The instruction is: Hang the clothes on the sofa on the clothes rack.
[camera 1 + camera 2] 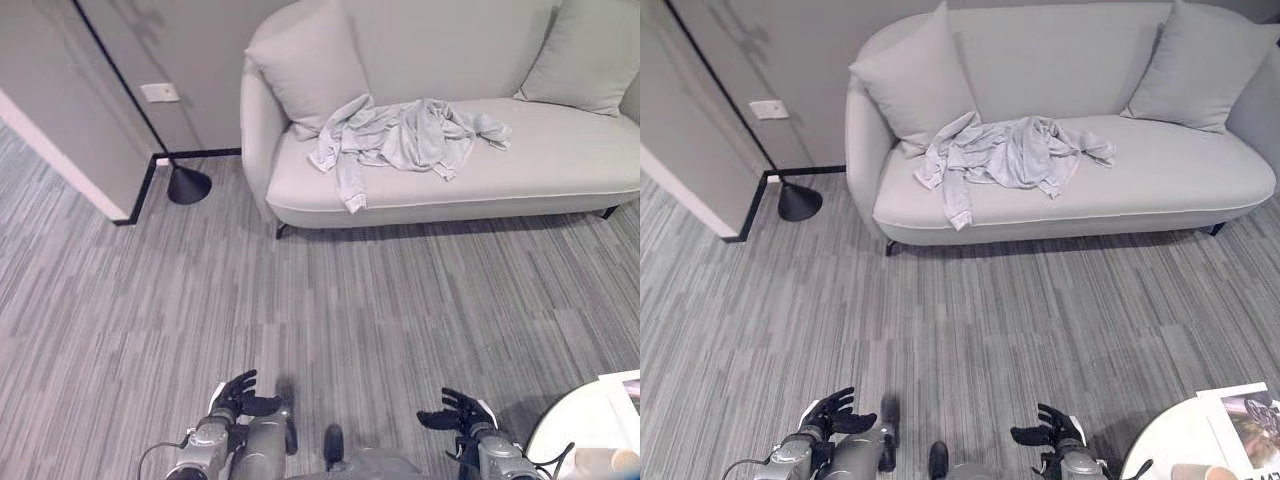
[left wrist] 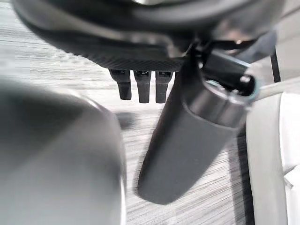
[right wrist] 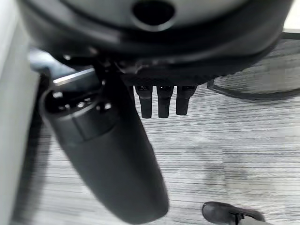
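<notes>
A pale grey sofa (image 1: 520, 175) stands against the wall, and the crumpled light-grey clothes (image 1: 400, 135) lie on its seat, towards the sofa's left end, one sleeve hanging over the front edge. A cushion (image 1: 310, 65) leans behind them; a second cushion (image 1: 1185, 70) sits at the sofa's far end. Striped grey carpet (image 1: 330, 300) lies before the sofa. Well short of it, the left hand (image 1: 238, 397) and right hand (image 1: 458, 412) hover over carpet, fingers (image 2: 143, 86) straight and relaxed, holding nothing. A black lamp base (image 1: 188, 184) stands by the sofa's left end.
</notes>
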Available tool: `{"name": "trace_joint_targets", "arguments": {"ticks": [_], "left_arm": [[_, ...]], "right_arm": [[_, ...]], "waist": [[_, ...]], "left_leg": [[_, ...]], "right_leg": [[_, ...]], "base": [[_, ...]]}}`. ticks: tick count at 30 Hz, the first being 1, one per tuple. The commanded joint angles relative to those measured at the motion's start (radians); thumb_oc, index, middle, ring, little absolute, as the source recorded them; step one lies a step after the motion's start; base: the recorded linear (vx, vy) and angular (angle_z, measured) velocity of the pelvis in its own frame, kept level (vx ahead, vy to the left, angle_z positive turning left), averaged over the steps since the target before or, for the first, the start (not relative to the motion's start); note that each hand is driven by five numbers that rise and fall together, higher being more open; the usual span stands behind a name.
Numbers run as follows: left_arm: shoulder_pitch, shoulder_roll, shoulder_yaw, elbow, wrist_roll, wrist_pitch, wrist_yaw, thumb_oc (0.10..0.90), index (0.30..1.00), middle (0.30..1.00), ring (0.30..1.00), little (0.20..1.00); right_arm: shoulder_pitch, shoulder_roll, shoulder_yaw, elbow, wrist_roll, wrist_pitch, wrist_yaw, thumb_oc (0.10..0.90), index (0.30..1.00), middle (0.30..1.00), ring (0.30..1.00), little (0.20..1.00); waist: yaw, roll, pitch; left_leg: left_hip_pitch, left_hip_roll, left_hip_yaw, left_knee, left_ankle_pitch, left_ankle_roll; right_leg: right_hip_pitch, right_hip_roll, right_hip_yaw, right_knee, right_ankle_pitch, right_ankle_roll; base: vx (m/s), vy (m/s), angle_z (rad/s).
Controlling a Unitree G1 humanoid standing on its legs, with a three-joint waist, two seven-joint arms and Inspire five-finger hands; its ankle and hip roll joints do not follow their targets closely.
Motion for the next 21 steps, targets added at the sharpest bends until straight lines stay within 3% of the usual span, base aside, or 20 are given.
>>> {"name": "trace_joint_targets", "arguments": {"ticks": [1, 4, 5, 6, 8, 10, 12, 14, 15, 16, 17, 21], "left_arm": [[0.011, -0.004, -0.036, -0.005, 0.018, -0.024, 0.005, 0.8, 0.9, 0.9, 0.9, 0.9], [0.03, -0.003, -0.003, 0.005, -0.003, -0.026, 0.01, 0.8, 0.9, 0.9, 0.9, 0.9], [0.03, -0.003, -0.003, 0.005, -0.003, -0.026, 0.01, 0.8, 0.9, 0.9, 0.9, 0.9], [0.026, 0.001, 0.006, 0.03, 0.002, -0.02, 0.011, 0.8, 0.9, 0.9, 0.9, 0.9], [0.018, 0.005, 0.005, 0.034, 0.01, -0.018, 0.012, 0.8, 0.9, 0.9, 0.9, 0.9], [0.011, 0.014, 0.0, 0.038, 0.021, -0.017, 0.013, 0.8, 0.9, 0.9, 0.9, 0.9], [0.001, 0.021, 0.002, 0.036, 0.014, -0.017, 0.013, 0.8, 0.9, 0.9, 0.9, 0.9], [-0.007, 0.025, 0.001, 0.034, 0.008, -0.026, 0.013, 0.8, 0.9, 0.9, 0.9, 0.9], [-0.01, 0.028, -0.006, 0.033, 0.011, -0.034, 0.013, 0.8, 0.9, 0.9, 0.9, 0.9], [-0.008, 0.027, -0.007, 0.04, 0.013, -0.035, 0.012, 0.8, 0.9, 0.9, 0.9, 0.9], [-0.002, 0.03, 0.0, 0.047, 0.017, -0.028, 0.004, 0.8, 0.9, 0.9, 0.9, 0.9], [0.011, 0.018, 0.008, 0.041, -0.007, -0.034, -0.006, 0.8, 0.9, 0.9, 0.9, 0.9]], "right_arm": [[0.067, -0.06, -0.016, -0.049, -0.027, -0.021, 0.011, 0.8, 0.9, 0.9, 0.9, 0.9], [0.071, -0.041, -0.003, -0.077, -0.054, -0.022, 0.022, 0.8, 0.9, 0.9, 0.9, 0.9], [0.071, -0.041, -0.003, -0.077, -0.054, -0.022, 0.022, 0.8, 0.9, 0.9, 0.9, 0.9], [0.067, -0.035, -0.001, -0.11, -0.06, -0.019, 0.028, 0.8, 0.9, 0.9, 0.9, 0.9], [0.06, -0.031, -0.007, -0.115, -0.059, -0.018, 0.024, 0.8, 0.9, 0.9, 0.9, 0.9], [0.06, -0.028, -0.007, -0.113, -0.063, -0.019, 0.02, 0.8, 0.9, 0.9, 0.9, 0.9], [0.058, -0.023, -0.007, -0.109, -0.069, -0.016, 0.017, 0.8, 0.9, 0.9, 0.9, 0.9], [0.05, -0.025, -0.012, -0.102, -0.066, -0.021, 0.021, 0.8, 0.9, 0.9, 0.9, 0.9], [0.037, -0.034, -0.012, -0.097, -0.072, -0.017, 0.022, 0.8, 0.9, 0.9, 0.9, 0.9], [0.03, -0.039, -0.007, -0.09, -0.079, -0.015, 0.02, 0.8, 0.9, 0.9, 0.9, 0.9], [0.023, -0.044, -0.001, -0.067, -0.087, -0.001, 0.022, 0.8, 0.9, 0.9, 0.9, 0.9], [0.041, -0.04, -0.005, -0.071, -0.075, -0.005, 0.031, 0.8, 0.9, 0.9, 0.9, 0.9]], "waist": [[0.022, 0.05, -0.035], [0.042, 0.043, -0.067], [0.042, 0.043, -0.068], [0.037, 0.039, -0.062], [0.017, 0.033, -0.038], [0.008, 0.039, -0.03], [0.001, 0.051, -0.02], [-0.006, 0.059, -0.015], [-0.017, 0.059, -0.014], [-0.029, 0.054, -0.01], [-0.048, 0.047, -0.009], [-0.047, 0.045, -0.02]], "left_leg": [[0.134, 0.016, -0.047, 0.019, 0.009, 0.0], [0.194, -0.008, -0.021, 0.019, -0.009, 0.021], [0.193, -0.008, -0.021, 0.019, -0.009, 0.021], [0.24, -0.019, -0.006, 0.019, -0.039, 0.042], [0.288, -0.031, -0.002, 0.019, -0.068, 0.066], [0.303, -0.023, 0.005, 0.019, -0.079, 0.07], [0.326, -0.013, 0.003, 0.019, -0.097, 0.074], [0.354, -0.002, 0.002, 0.019, -0.126, 0.068], [0.387, 0.002, 0.008, 0.019, -0.162, 0.056], [0.414, -0.007, -0.002, 0.019, -0.184, 0.049], [0.443, -0.006, -0.003, 0.019, -0.21, 0.034], [0.474, 0.011, -0.03, 0.019, -0.219, 0.02]], "right_leg": [[0.001, -0.07, 0.05, 0.045, -0.03, 0.117], [-0.028, -0.127, 0.049, 0.224, -0.066, 0.15], [-0.029, -0.127, 0.049, 0.224, -0.066, 0.15], [-0.133, -0.172, 0.048, 0.451, 0.029, 0.184], [-0.243, -0.208, 0.053, 0.656, 0.142, 0.197], [-0.287, -0.215, 0.047, 0.723, 0.168, 0.191], [-0.369, -0.237, 0.055, 0.778, 0.137, 0.171], [-0.386, -0.262, 0.035, 0.648, 0.102, 0.164], [-0.391, -0.261, 0.015, 0.41, 0.102, 0.178], [-0.405, -0.243, 0.026, 0.262, 0.133, 0.194], [-0.402, -0.226, 0.069, 0.076, 0.184, 0.235], [-0.361, -0.217, 0.074, 0.074, 0.197, 0.226]], "base": [[0.42, 0.049, -0.36], [0.36, 0.058, -0.84], [0.3, 0.067, -1.23], [0.22, 0.058, -0.76], [0.19, 0.038, -0.42], [0.12, -0.011, 0.14], [0.21, -0.055, 0.39], [0.35, -0.193, 0.49], [0.49, -0.337, 0.36], [0.69, -0.513, -0.22], [0.57, -0.425, -0.34], [0.34, -0.333, 0.52]]}}
